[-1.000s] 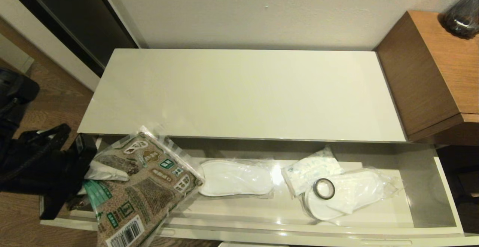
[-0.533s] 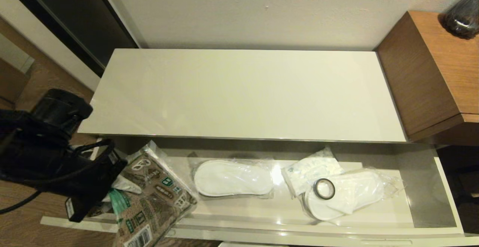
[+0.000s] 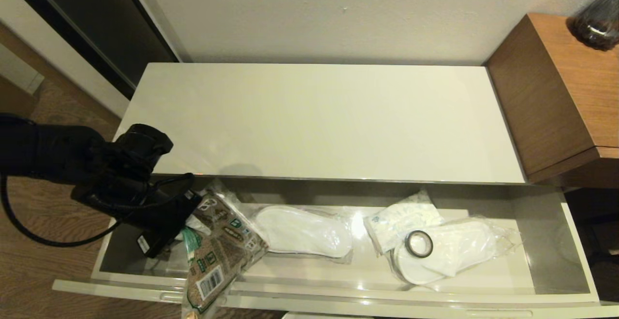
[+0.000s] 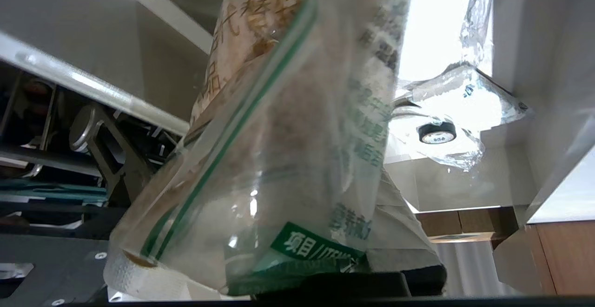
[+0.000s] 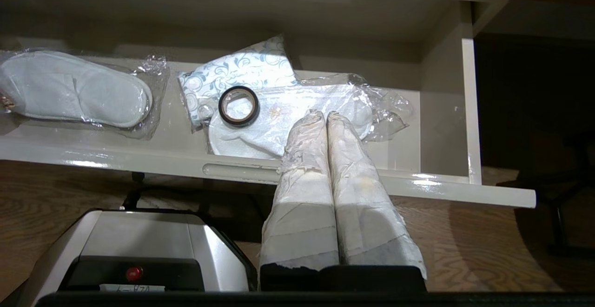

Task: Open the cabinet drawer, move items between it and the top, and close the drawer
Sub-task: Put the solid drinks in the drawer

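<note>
Left gripper (image 3: 181, 234) moved rightward, clamped on packet (image 3: 220, 251) over drawer (image 3: 338, 299); right gripper (image 5: 325, 116) closed.

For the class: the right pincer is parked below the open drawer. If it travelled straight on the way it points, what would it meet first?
Probably the wrapped slippers beside the tape roll: the shut right pincer points into the drawer there. Depth is unclear.

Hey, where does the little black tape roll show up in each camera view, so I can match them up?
Head view: the black tape roll lies right of centre in the open drawer, on a wrapped slipper pair.
Left wrist view: the tape roll shows small, beyond the held packet.
Right wrist view: the tape roll lies on the same slipper pair, beside the shut right gripper.
Shared landmark: the clear-wrapped slipper pair under the roll.
</note>
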Motion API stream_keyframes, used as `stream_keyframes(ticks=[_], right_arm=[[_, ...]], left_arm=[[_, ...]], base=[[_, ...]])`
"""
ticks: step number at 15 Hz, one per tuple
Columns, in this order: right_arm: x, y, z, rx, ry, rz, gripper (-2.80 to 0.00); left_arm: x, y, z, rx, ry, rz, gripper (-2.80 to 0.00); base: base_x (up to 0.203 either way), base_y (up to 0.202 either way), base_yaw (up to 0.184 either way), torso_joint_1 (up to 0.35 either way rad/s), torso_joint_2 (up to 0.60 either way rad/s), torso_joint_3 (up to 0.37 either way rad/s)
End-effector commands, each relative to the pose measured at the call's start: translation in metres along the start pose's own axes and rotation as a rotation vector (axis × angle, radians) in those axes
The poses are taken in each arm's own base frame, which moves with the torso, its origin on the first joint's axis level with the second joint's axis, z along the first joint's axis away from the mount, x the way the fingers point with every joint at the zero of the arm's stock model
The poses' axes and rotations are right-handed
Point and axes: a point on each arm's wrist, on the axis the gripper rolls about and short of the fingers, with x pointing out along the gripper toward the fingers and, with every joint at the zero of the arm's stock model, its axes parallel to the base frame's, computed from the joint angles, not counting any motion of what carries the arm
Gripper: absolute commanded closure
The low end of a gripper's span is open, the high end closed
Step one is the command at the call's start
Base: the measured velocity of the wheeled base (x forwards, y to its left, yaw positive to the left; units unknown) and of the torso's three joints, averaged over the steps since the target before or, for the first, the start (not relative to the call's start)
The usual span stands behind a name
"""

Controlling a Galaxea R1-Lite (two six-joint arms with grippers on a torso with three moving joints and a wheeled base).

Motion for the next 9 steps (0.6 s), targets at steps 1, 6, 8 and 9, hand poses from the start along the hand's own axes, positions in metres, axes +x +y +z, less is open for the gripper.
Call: stream_keyframes(ticks=[1, 6, 8, 9], right_arm=[[0.0, 0.0, 0.0, -0.001, 0.003, 0.0, 0.0], [0.0, 0.0, 0.0, -0.001, 0.003, 0.0, 0.0], [0.0, 0.0, 0.0, -0.001, 0.003, 0.0, 0.0], [0.0, 0.0, 0.0, -0.001, 0.003, 0.0, 0.0]], left_arm=[[0.018, -0.008, 0.012, -0.016, 0.016, 0.028, -2.8], [0.001, -0.013, 0.009, 0.007, -0.023, -0.021, -2.8], [-0.018, -0.019, 0.005, 0.03, -0.056, -0.078, -2.8], [-0.029, -0.022, 0.003, 0.043, -0.076, -0.111, -2.8]], base=[[0.0, 0.0, 0.0, 0.0, 0.0, 0.0], [0.0, 0.0, 0.0, 0.0, 0.0, 0.0], [0.0, 0.0, 0.0, 0.0, 0.0, 0.0], [0.0, 0.0, 0.0, 0.0, 0.0, 0.0]])
